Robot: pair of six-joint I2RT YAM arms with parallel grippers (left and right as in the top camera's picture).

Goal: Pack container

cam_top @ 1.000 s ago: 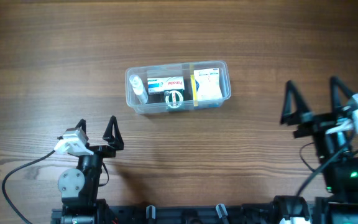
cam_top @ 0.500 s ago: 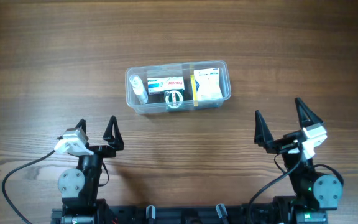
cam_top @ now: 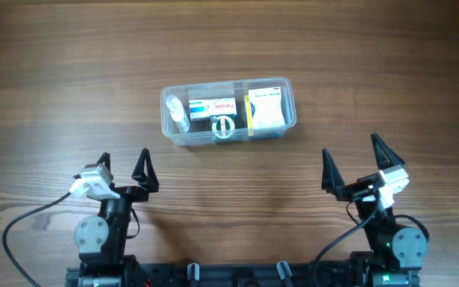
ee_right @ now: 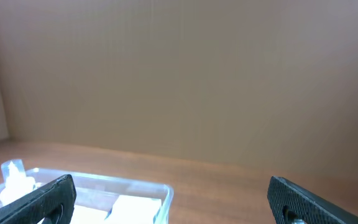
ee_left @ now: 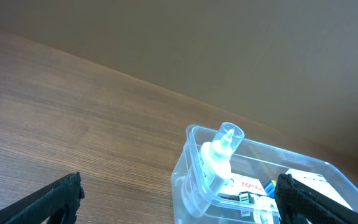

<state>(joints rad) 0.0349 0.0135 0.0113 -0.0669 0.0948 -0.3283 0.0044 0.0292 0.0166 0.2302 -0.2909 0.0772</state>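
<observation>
Just one container, one bottle inside.

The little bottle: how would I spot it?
Find the clear container in the middle of the wooden table. The bottle is at its left end. It is rounded and whitish with a clear cap, while its neighbours are printed boxes.

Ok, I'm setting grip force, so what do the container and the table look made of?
The container: clear, glossy plastic, probably; you can see straight through its walls and the rim catches light. The table: wood or wood-look laminate, fairly matte; brown grain lines run across it, but which one is unclear.
</observation>
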